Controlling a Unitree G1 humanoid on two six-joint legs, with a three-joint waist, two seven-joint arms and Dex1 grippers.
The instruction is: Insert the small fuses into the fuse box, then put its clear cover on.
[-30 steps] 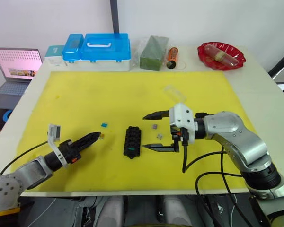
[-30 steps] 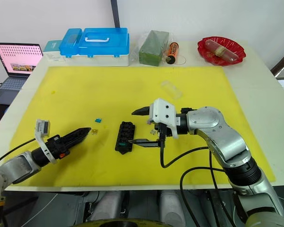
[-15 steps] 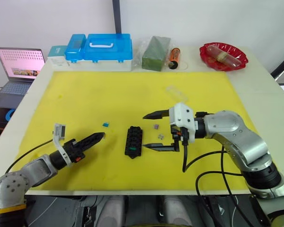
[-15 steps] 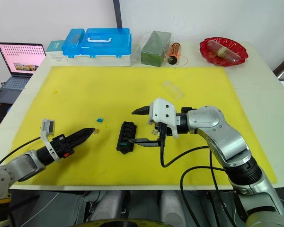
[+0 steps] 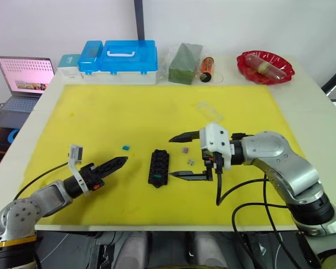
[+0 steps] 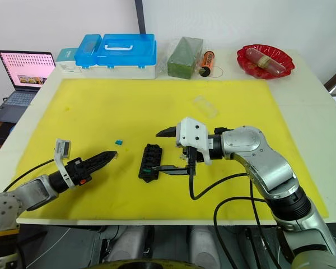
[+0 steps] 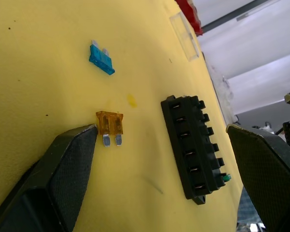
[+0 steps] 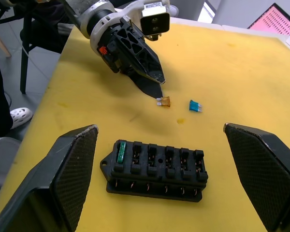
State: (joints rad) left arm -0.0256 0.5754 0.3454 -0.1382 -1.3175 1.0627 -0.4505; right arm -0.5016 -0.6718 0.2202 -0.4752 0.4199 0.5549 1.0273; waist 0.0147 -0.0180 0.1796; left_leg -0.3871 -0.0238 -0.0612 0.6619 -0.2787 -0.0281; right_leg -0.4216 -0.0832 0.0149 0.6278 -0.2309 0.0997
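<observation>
The black fuse box (image 5: 158,167) lies mid-mat with a green fuse (image 8: 121,155) in an end slot. Loose small fuses lie around it: blue (image 5: 124,147) and orange (image 7: 109,124) to its left, purple (image 5: 185,150) and grey (image 5: 190,161) to its right. The clear cover (image 5: 208,110) rests farther back on the mat. My left gripper (image 5: 122,161) is open and rolled on its side, its lower fingertip (image 7: 89,133) beside the orange fuse. Just right of the box, my right gripper (image 5: 172,156) stands wide open and empty well above the purple and grey fuses.
A yellow mat (image 5: 129,106) covers the table. Along the back edge stand a blue-lidded case (image 5: 120,59), a wrapped green block (image 5: 183,56), an orange cylinder (image 5: 205,66) and a red bowl (image 5: 264,66). A laptop (image 5: 23,75) sits off the table's left.
My left gripper has slid forward and to the right, bringing its tip up to the orange fuse. The right gripper and the fuse box have stayed put.
</observation>
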